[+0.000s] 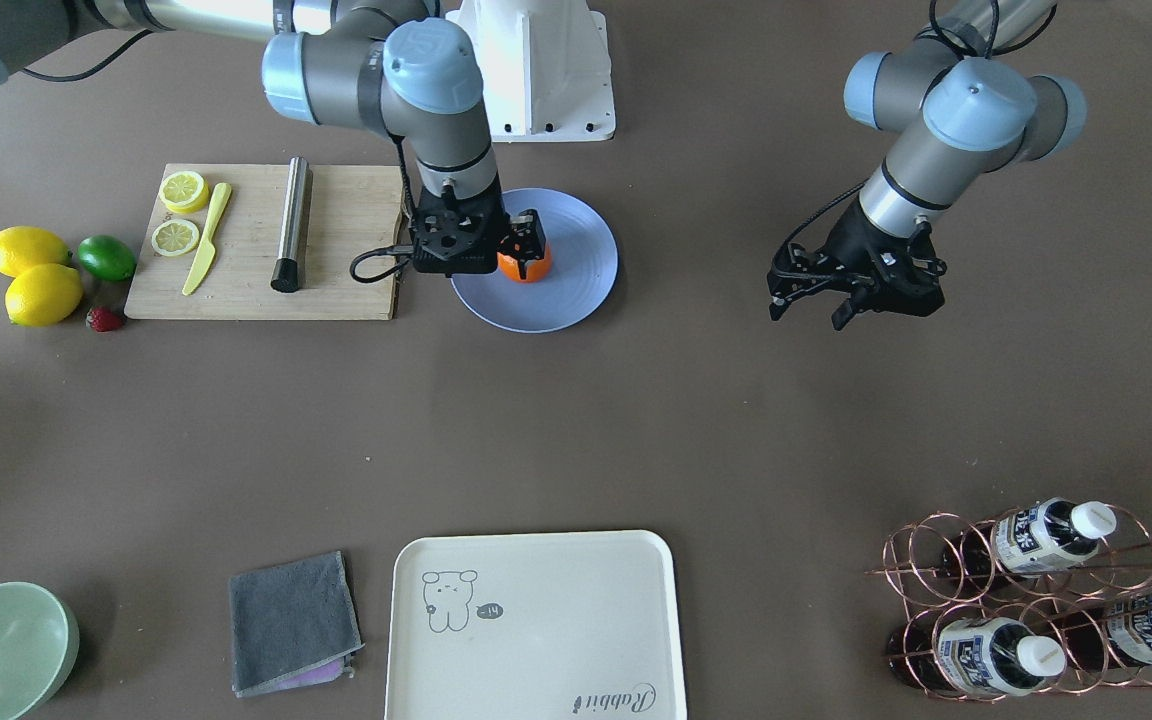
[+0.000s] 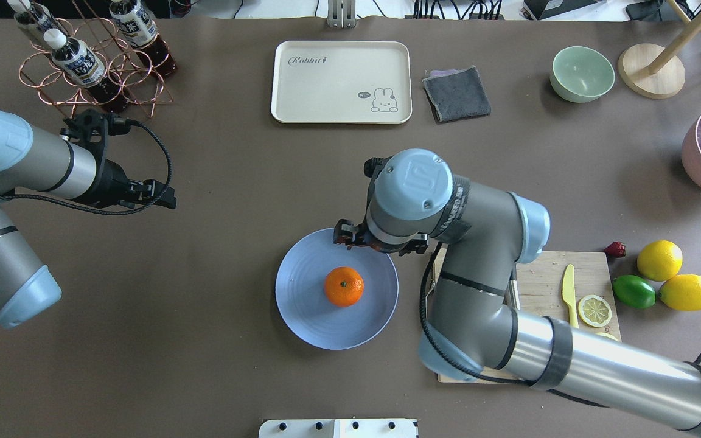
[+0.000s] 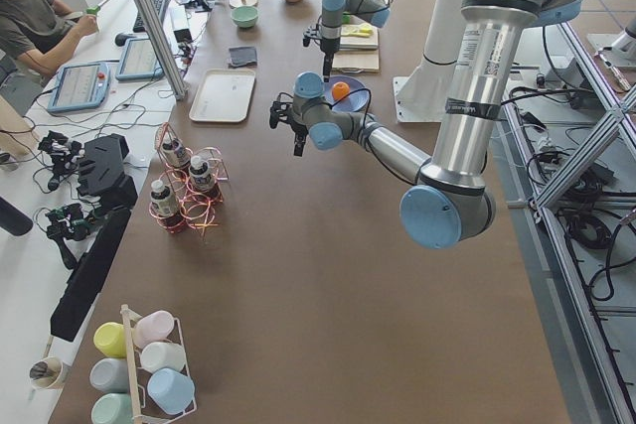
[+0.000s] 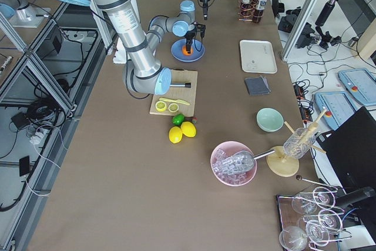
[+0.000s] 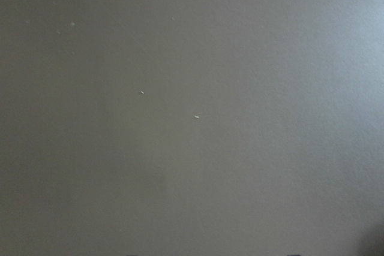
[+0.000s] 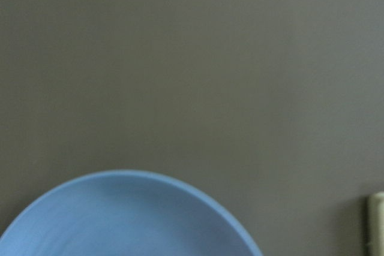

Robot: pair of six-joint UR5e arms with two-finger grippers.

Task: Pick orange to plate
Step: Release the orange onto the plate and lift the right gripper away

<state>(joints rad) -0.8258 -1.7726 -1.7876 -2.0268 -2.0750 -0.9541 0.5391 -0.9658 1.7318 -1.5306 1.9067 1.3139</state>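
**Orange [image 2: 344,286] on plate [image 2: 302,304]**

Brown counter [image 1: 636,420] holds everything. Blue plate lies mid-frame in overhead view. R gripper [image 1: 526,238] hangs over it, close above the fruit; jaws wide open. L gripper [image 1: 808,312], upper right in front view, has jaws apart, empty. Orange sits near plate ctr, dimple up.
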